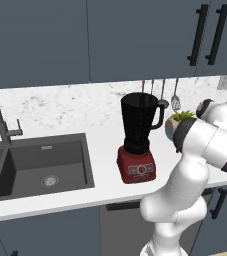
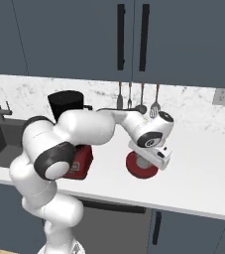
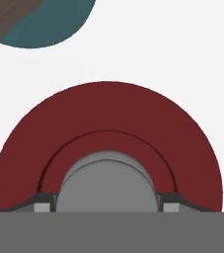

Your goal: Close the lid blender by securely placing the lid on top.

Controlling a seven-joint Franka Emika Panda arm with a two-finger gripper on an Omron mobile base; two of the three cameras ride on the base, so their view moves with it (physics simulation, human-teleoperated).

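Looking down, you see the lid flat on the counter beside the open-topped blender, gripper fingers spread around its knob, lifting left to do.

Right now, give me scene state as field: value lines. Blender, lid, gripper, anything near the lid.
blender: black jar upright on red base, jar top open, no lid on it
lid: red lid flat on the white counter, right of the blender
lid knob: grey knob between the fingertips
gripper: gripper low over the lid, fingers astride the knob; grip contact not clear
nearby: teal-rimmed pot beyond the lid; utensils hang on the wall
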